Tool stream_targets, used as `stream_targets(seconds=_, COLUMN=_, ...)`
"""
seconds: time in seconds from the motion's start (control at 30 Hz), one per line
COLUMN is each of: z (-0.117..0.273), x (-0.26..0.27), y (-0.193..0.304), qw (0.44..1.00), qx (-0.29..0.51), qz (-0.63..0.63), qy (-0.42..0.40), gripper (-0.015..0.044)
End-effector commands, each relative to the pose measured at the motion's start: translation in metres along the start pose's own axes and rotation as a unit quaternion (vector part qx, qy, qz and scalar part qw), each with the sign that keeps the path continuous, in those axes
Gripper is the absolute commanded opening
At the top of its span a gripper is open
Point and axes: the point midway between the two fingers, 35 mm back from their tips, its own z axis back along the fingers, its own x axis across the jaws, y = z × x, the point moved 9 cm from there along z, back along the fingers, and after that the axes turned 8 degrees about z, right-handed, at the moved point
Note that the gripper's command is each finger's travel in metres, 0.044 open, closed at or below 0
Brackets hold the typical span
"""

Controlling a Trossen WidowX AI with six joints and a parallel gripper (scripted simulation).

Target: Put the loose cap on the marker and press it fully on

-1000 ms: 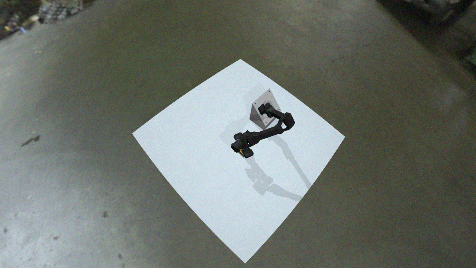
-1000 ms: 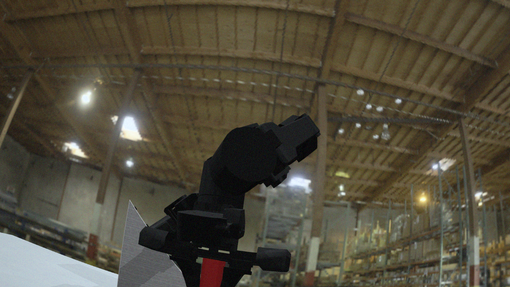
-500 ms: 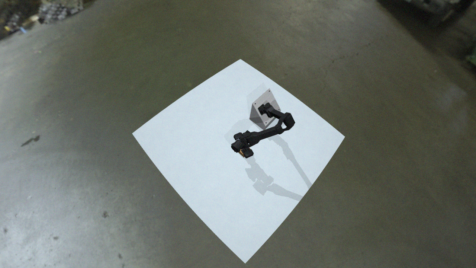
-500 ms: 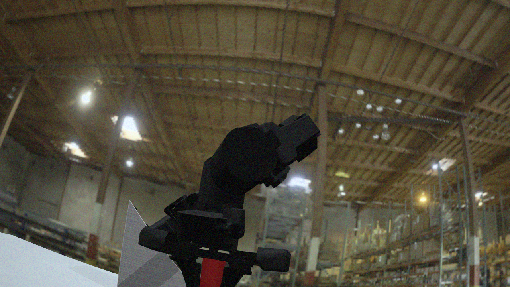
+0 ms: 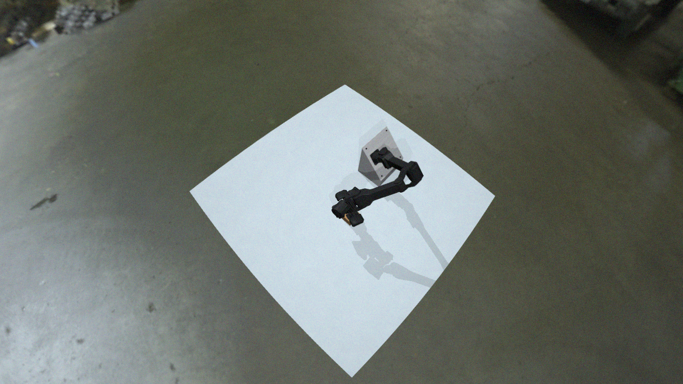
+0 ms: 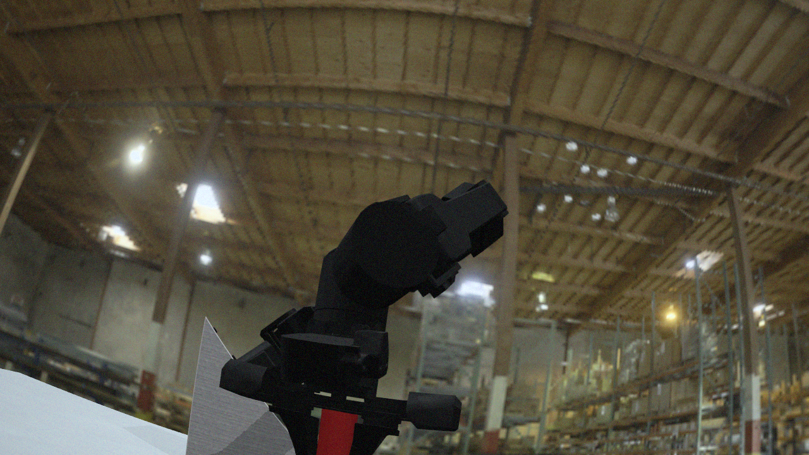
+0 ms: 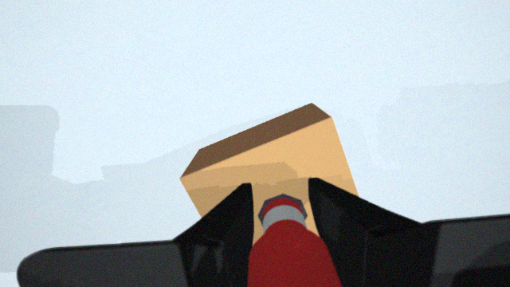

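A black robot arm rises from a wedge-shaped grey metal mount on a pale table. Seen from above, it leaves the mount, folds back sharply at a bulky elbow joint, then runs straight out towards the middle of the table. Its gripper points down over a tan holder block. In the exterior view the arm's bulk towers above the gripper, whose dark side pieces spread out to either side.

The gripper is closed on the red cap, one black finger on each side. Close up, the cap is directly over the marker, which stands in the block; the marker's grey collar and a sliver of red show just below the cap. Whether the cap is pressed fully home cannot be told. The block sits turned at an angle to the fingers, and shadows of the arm fall across the table.
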Motion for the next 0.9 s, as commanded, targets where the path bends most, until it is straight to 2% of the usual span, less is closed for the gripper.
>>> stream_targets(seconds=0.0, z=-0.0025, x=-0.0003, y=-0.0008, qw=1.0, qx=0.001, qz=0.0, qy=0.0, gripper=0.0)
stream_targets(seconds=0.33, z=-0.0026, x=-0.0003, y=-0.0008, qw=1.0, qx=0.001, qz=0.0, qy=0.0, gripper=0.0)
stream_targets(seconds=0.87, z=0.0, x=0.0, y=0.0, qw=1.0, qx=0.0, qz=0.0, qy=0.0, gripper=0.042)
